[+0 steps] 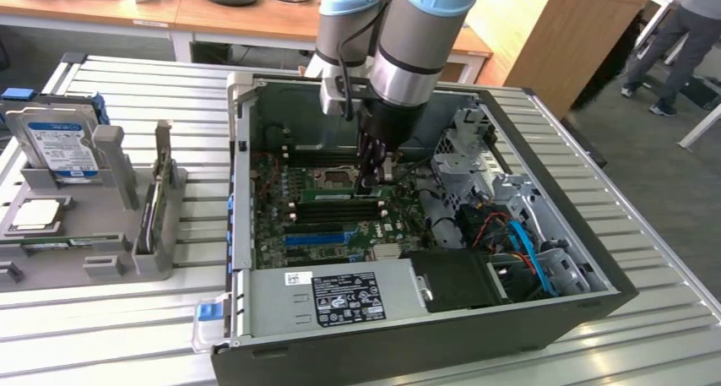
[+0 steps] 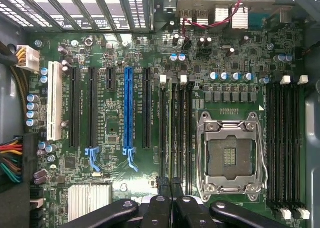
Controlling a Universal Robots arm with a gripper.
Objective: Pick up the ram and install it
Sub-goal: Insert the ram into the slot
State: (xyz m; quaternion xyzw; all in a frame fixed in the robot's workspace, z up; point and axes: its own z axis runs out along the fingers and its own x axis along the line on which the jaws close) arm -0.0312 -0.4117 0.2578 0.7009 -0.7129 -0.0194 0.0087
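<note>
The ram (image 1: 336,194) is a long green stick standing edge-on in one of the black memory slots of the motherboard (image 1: 304,234), beside the processor socket (image 1: 334,179). In the wrist view the ram (image 2: 169,133) runs as a thin pale-green strip between the slots. My gripper (image 1: 367,182) reaches down into the open computer case (image 1: 541,259), and its black fingertips (image 2: 161,188) are slightly apart, right at one end of the ram. I cannot tell whether they touch it.
A grey holder (image 1: 107,234) on the exterior view's left carries a silver hard drive (image 1: 56,145) and a square processor chip (image 1: 34,217). The power supply (image 1: 338,297), drive cage (image 1: 479,162) and cables (image 1: 518,242) crowd the case. A person (image 1: 681,40) stands at the back right.
</note>
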